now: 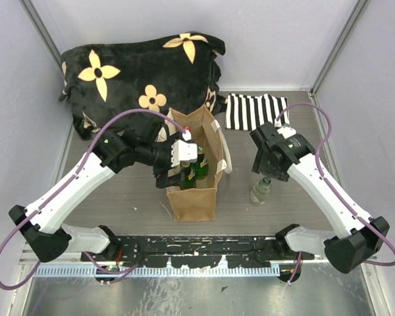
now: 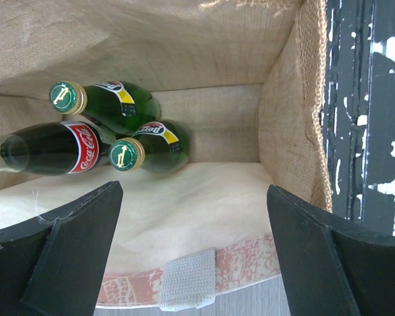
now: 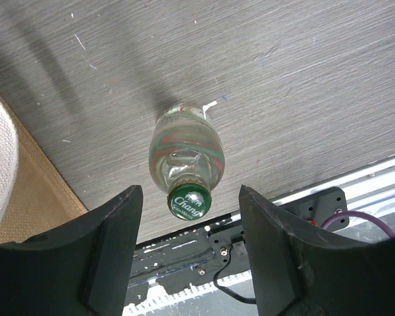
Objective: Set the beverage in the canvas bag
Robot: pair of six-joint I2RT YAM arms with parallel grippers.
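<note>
The canvas bag [image 1: 196, 197] stands open mid-table with three bottles inside: two green bottles with gold caps [image 2: 122, 102] [image 2: 151, 148] and a Coca-Cola bottle [image 2: 52, 146]. My left gripper [image 1: 171, 171] hovers over the bag's left rim, open and empty [image 2: 194, 217]. A clear Chang soda bottle with a green cap [image 1: 261, 189] stands upright on the table right of the bag. My right gripper [image 1: 268, 172] is open just above it, fingers either side of the cap [image 3: 189, 201], not touching.
A black flowered blanket [image 1: 141, 72] lies at the back left. A black-and-white striped cloth [image 1: 253, 110] lies at the back right. The bag's cream handle [image 1: 228, 161] hangs towards the soda bottle. The black rail [image 1: 197, 250] runs along the near edge.
</note>
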